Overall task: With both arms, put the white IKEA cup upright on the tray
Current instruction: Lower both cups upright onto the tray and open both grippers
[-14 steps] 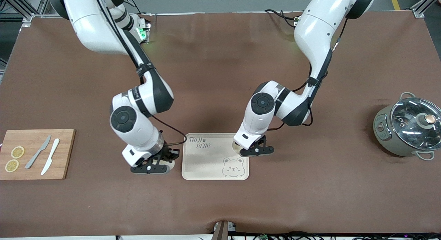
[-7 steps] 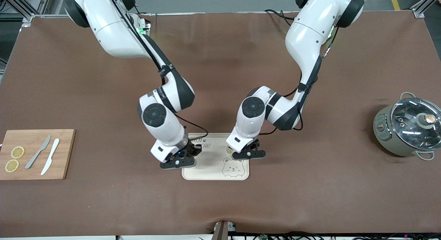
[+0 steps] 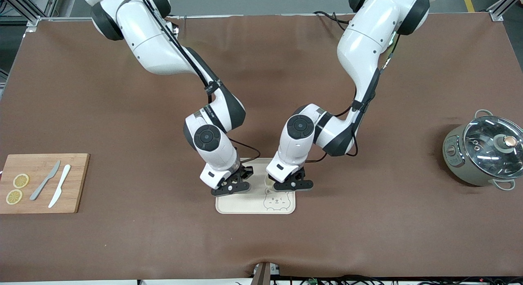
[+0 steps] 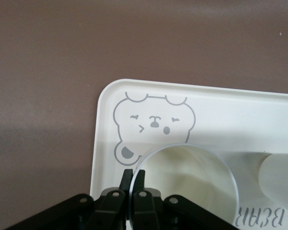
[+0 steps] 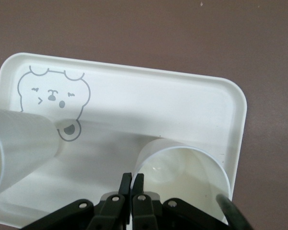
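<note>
Here's the white cup (image 4: 192,177), mouth up, its thin wall pinched between the closed fingers of the left pincer (image 4: 134,175), which clamps one finger inside the rim and one outside. That rim grip looks chosen so the cup hangs straight and can go down upright. It sits directly below that pincer, over the tray (image 4: 240,110), right by the bear drawing (image 4: 153,122). And there's a second cup (image 5: 182,172), held the same way by the right pincer (image 5: 132,178), narrow jaws nipped onto its wall, hanging below it over the tray's end toward the right arm. So both arms are loaded, side by side, low over the tray (image 3: 255,207). The front camera gives the big picture: left pincer (image 3: 292,186) and right pincer (image 3: 231,189) close together, wrists tipped down, but it hides nearly all of both cups under the hands. Only the wrist cameras show the rim grips, and each catches the neighbour's cup off to one side. Neither view settles whether the bases touch the tray yet. Well away from both pincers, a cutting board (image 3: 41,182) lies toward the right arm's end and a lidded pot (image 3: 482,154) toward the left arm's end.
</note>
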Robot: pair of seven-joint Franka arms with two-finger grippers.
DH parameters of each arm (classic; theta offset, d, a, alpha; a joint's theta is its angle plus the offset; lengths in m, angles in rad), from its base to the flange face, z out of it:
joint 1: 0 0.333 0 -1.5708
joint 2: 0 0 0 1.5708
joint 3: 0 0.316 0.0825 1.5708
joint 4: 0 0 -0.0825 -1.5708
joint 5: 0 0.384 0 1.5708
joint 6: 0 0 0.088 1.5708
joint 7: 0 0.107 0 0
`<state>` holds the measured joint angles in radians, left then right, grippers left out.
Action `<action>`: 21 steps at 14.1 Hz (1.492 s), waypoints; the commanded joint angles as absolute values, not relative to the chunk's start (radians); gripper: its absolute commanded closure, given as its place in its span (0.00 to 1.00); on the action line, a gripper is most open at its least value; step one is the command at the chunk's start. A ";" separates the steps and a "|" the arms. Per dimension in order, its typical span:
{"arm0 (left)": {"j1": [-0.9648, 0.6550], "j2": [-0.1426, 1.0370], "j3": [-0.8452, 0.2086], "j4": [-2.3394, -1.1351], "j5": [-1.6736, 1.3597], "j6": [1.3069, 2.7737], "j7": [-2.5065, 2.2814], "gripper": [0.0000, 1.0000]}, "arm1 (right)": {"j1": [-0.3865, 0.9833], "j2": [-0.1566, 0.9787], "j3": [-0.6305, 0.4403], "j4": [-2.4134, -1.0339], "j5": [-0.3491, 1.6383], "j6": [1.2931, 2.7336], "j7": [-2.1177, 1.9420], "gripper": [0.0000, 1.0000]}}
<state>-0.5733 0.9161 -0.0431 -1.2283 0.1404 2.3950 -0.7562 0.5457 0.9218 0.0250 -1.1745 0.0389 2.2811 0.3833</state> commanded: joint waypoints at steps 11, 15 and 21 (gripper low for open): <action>-0.571 0.948 -0.034 -1.198 0.146 2.427 -0.844 0.00 | 0.546 0.937 0.020 -1.127 0.034 2.292 0.382 0.00; -0.557 0.910 -0.038 -1.198 0.143 2.389 -0.850 0.00 | 0.517 0.894 0.021 -1.127 0.044 2.275 0.382 0.00; -0.434 0.747 -0.051 -1.198 0.080 2.196 -0.688 0.00 | 0.401 0.818 0.029 -1.127 0.049 2.203 0.377 0.00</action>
